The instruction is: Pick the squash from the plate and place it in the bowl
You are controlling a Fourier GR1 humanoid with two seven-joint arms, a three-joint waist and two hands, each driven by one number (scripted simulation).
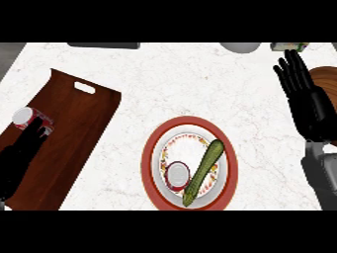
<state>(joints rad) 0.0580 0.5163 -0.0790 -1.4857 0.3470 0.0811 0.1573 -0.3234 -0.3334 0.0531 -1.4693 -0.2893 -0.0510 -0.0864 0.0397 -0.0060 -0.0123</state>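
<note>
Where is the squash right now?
In the head view, the squash lies slanted on the red-rimmed plate at lower centre, beside a small can, between the wooden cutting board and the right robot hand.

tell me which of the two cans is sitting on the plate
The can beside the squash sits on the red-rimmed plate. The other can stands on the wooden cutting board, at the left hand.

The white marble counter (163, 79) carries a wooden cutting board (76, 133), a red-rimmed plate (156, 148) and a wooden bowl (335, 89).
</note>
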